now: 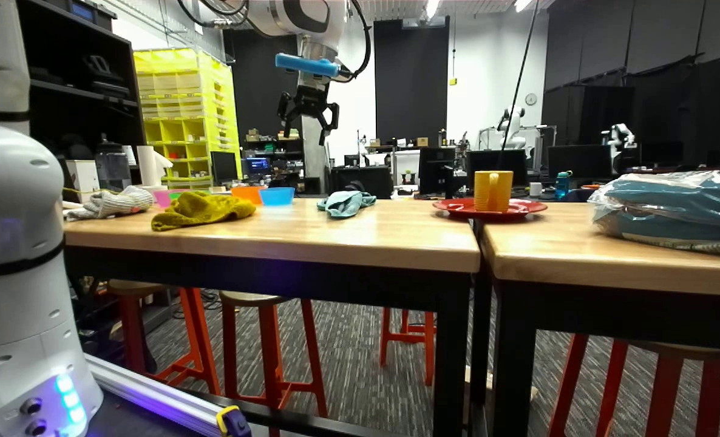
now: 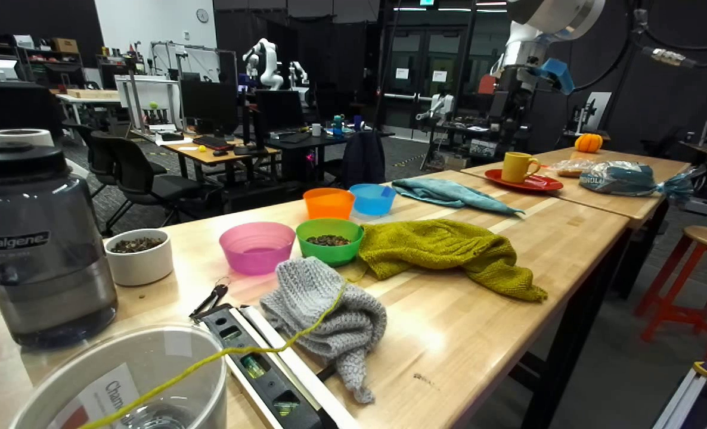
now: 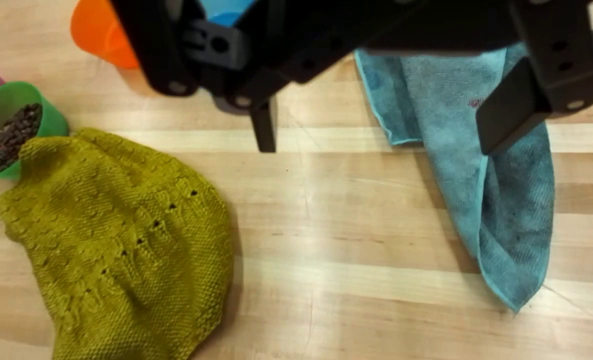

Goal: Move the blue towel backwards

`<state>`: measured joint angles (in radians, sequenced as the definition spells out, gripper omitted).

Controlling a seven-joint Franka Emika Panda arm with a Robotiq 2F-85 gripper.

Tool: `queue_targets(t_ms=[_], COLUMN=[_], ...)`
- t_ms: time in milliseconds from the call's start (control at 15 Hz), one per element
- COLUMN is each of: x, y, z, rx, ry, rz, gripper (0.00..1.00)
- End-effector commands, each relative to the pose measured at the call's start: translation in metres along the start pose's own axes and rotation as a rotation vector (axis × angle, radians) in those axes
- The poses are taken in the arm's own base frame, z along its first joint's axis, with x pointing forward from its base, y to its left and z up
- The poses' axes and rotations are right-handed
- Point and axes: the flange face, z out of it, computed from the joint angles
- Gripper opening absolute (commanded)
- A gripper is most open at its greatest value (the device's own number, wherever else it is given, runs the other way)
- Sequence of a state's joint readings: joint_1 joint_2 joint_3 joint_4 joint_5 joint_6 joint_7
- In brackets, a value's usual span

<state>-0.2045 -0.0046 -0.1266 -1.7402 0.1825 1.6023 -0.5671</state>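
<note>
The blue towel (image 1: 346, 204) lies folded and crumpled on the wooden table. In an exterior view it lies behind the mustard cloth and beside the blue bowl (image 2: 455, 195). In the wrist view the towel (image 3: 446, 135) is at the right, narrowing to a point toward the bottom, its upper part hidden by the gripper. My gripper (image 1: 304, 136) hangs high above the table, pointing down, apart from the towel. In the wrist view the gripper (image 3: 376, 147) is open and empty, with its fingers wide apart; the right finger (image 3: 511, 107) overlaps the towel in the picture.
A mustard cloth (image 2: 443, 247), a grey knit cloth (image 2: 335, 316), and green (image 2: 329, 250), pink (image 2: 257, 247), orange (image 2: 328, 204) and blue (image 2: 372, 199) bowls share the table. A yellow mug (image 1: 492, 189) stands on a red plate (image 1: 451, 206). A wrapped bag (image 1: 682, 209) lies farther right.
</note>
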Motion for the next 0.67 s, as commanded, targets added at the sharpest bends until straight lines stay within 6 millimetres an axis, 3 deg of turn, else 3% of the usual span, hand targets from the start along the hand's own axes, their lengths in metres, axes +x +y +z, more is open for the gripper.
queue_targets(t_ms=[0, 600], x=[-0.034, -0.080], y=[-0.015, -0.040], z=[0.011, 0.049], rx=[-0.005, -0.030], ry=[0.029, 0.107], rz=[-0.025, 0.000], gripper=[1.00, 1.00])
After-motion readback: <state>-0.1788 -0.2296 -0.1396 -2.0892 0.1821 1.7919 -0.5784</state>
